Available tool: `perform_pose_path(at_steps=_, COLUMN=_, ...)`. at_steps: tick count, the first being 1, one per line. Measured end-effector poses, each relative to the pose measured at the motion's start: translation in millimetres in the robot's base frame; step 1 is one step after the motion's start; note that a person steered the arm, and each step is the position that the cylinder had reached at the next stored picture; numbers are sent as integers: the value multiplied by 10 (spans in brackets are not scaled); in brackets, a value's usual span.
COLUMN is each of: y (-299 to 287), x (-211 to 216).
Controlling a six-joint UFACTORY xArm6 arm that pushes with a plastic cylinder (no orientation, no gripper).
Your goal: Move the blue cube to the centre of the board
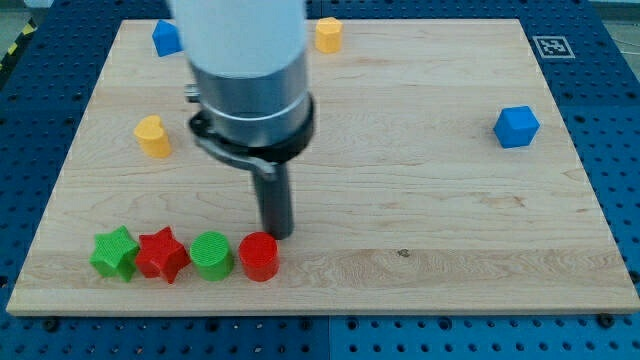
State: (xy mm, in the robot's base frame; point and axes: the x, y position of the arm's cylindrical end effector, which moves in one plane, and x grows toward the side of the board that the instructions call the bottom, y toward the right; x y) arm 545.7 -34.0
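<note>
Well apart, blue cube [516, 127] at view's right, my tip [278, 233] touching nothing

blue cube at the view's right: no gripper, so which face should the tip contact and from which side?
Contact the blue cube on its face toward the view's right, pushing toward the view's left, since the board centre lies that way. It stands alone, with no blocks around it. Aim mid-face; it sits slightly rotated, so an off-centre push would likely spin it. My tip is now by the red cylinder, so circle round first.
</note>
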Motion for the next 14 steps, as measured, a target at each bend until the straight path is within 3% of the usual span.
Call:
perform_pose_path(at_steps=2, y=544, x=-33)
perform_pose_path(at_steps=6, y=906, x=-49)
perform_pose_path(at_steps=8, y=1679, x=-50)
perform_pose_path(at_steps=9, y=2373, x=-51)
perform_pose_path(at_steps=11, y=3076, x=-300)
perform_pose_path(at_steps=12, y=3337, x=-721)
perform_pose_path(at_steps=13, y=3498, x=-1280)
perform_pose_path(at_steps=14, y=3204, x=-1428)
